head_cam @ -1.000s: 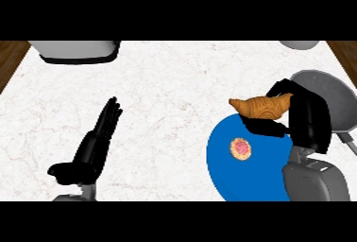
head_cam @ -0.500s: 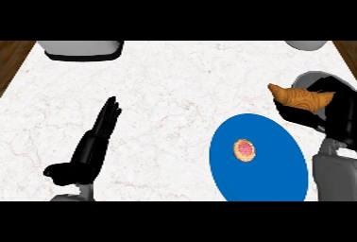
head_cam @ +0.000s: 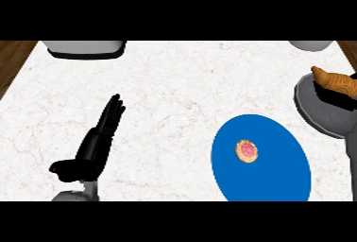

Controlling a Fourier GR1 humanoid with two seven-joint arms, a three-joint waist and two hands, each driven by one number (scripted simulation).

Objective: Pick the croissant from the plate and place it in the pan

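The golden-brown croissant [head_cam: 333,79] is at the far right edge, above the grey pan [head_cam: 311,109]. My right hand [head_cam: 339,98] is curled round its lower side, and the picture's edge cuts off most of the hand. Whether the croissant touches the pan cannot be seen. The blue plate [head_cam: 273,182] lies at the lower right, to the left of and below the pan, and holds only a small round pink-topped pastry [head_cam: 246,150]. My left hand [head_cam: 96,142] rests open on the counter at the lower left, fingers straight and pointing up.
A grey container [head_cam: 83,47] stands at the counter's back left and a grey bowl-like object [head_cam: 312,45] at the back right. The counter's left edge, with wooden floor [head_cam: 14,59] beyond, runs down the upper left.
My right hand has carried the croissant to the right, from the plate's upper rim to above the pan. The left hand has not moved.
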